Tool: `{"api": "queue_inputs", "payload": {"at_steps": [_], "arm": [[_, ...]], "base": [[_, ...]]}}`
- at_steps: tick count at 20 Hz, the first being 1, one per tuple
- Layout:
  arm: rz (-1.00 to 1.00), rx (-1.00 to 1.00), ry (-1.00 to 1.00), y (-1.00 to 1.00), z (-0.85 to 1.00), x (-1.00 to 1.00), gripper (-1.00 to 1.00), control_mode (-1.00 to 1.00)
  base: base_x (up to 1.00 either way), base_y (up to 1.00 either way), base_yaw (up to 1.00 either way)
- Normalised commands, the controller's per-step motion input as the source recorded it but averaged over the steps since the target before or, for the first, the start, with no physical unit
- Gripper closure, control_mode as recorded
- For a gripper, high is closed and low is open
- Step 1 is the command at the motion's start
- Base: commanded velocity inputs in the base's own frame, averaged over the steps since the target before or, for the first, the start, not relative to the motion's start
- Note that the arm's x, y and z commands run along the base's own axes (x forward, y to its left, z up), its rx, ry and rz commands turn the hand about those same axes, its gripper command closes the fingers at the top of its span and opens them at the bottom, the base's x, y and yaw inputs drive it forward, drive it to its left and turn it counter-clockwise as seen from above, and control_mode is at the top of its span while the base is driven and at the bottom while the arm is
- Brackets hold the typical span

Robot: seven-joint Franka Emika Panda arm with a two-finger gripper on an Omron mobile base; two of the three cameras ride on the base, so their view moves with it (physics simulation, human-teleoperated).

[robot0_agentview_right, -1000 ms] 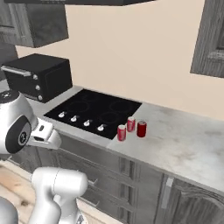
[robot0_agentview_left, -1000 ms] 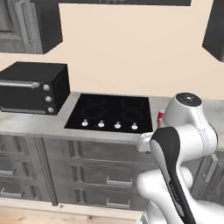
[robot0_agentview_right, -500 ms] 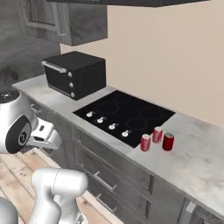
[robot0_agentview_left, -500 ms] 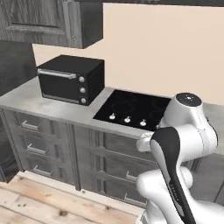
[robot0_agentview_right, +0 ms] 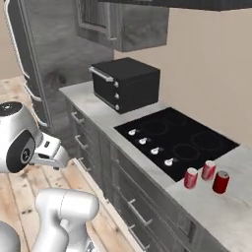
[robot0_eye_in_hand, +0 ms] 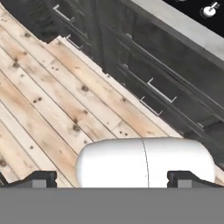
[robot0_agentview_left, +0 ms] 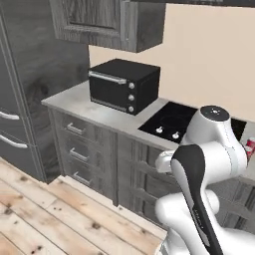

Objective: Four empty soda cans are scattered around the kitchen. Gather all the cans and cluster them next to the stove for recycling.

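Note:
Three red soda cans (robot0_agentview_right: pixel 191 177) (robot0_agentview_right: pixel 208 170) (robot0_agentview_right: pixel 221 181) stand upright in a tight cluster on the grey counter, just right of the black stove (robot0_agentview_right: pixel 179 139). One can (robot0_agentview_left: pixel 249 146) shows at the right edge of the left base view, beside the stove (robot0_agentview_left: pixel 172 121). My gripper (robot0_eye_in_hand: pixel 114 179) points down at the plank floor in front of the cabinets, well away from the cans. Its fingertips (robot0_eye_in_hand: pixel 41 178) stand wide apart and open, with nothing held. The arm is folded close to the base.
A black toaster oven (robot0_agentview_right: pixel 126 83) sits on the counter left of the stove. Dark drawer fronts (robot0_eye_in_hand: pixel 153 83) run under the counter. A tall dark fridge (robot0_agentview_right: pixel 29 59) stands at the far left, and wall cabinets (robot0_agentview_left: pixel 107 22) hang above. Light plank floor (robot0_agentview_left: pixel 45 214) lies open before the cabinets.
The whole picture has shifted: the base has moved and turned, so the stove and cans slid right while the fridge and floor came in. The arm keeps its pose and the gripper stays open.

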Motion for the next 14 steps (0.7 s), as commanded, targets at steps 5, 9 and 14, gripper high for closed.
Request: {"api": "queue_inputs", "payload": {"at_steps": [5,9,14], "arm": [[0.00,0.00,0.00,0.00,0.00,0.00,-1.00,1.00],[0.00,0.00,0.00,0.00,0.00,0.00,-1.00,1.00],[0.00,0.00,0.00,0.00,0.00,0.00,-1.00,1.00]], "base": [[0.03,0.00,0.43],[0.14,0.00,0.41],[0.33,0.00,0.36]]}}
